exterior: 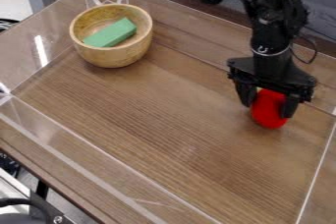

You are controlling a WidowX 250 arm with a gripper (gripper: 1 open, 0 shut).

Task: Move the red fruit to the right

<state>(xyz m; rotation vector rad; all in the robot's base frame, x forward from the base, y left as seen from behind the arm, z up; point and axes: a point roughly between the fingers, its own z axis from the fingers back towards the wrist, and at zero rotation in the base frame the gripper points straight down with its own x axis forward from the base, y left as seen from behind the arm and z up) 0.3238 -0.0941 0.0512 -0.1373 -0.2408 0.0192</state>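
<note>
Near the right edge of the wooden surface (157, 120) sits the red fruit (273, 111), small, rounded and bright red, its top hidden between the black fingers of the claw (272, 98). Whether the claw grips it or stands released I cannot tell. Above it the black arm (273, 22) points steeply downward. Well apart at the far left, a wooden bowl (110, 35) holds a green block (108, 33).
</note>
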